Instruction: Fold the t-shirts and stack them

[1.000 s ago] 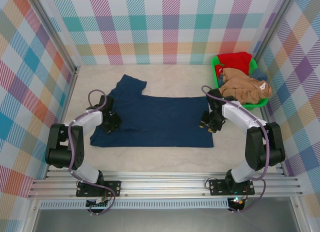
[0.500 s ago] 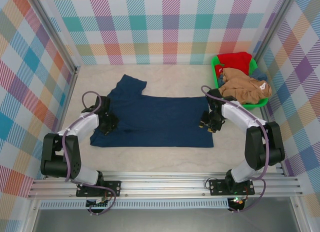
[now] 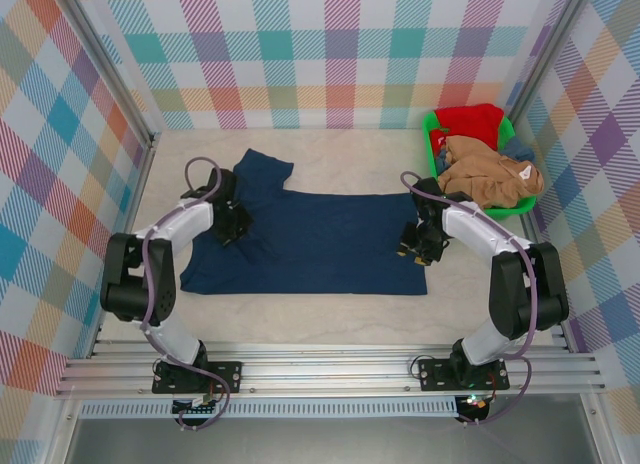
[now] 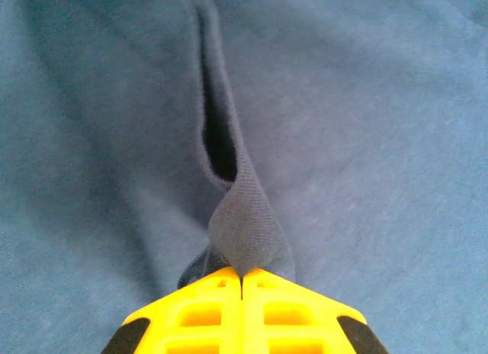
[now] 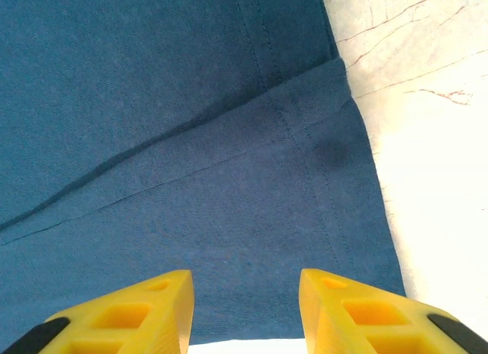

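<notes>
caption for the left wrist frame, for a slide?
Left gripper shut on a pinched fold of the navy t-shirt, the cloth tenting up from the flat fabric.

**Colours We See**

We see a dark blue t-shirt and a pale cream table with thin reddish lines. The basket is bright green. We see a red shirt and a brown shirt. The walls have checks in many colours.

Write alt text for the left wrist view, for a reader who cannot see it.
The left gripper, yellow jaws shut at the bottom centre, pinches a raised fold of the dark navy t-shirt. The fold runs away from the jaws as a ridge with a dark open slit along it; softly wrinkled cloth lies on both sides.
</notes>
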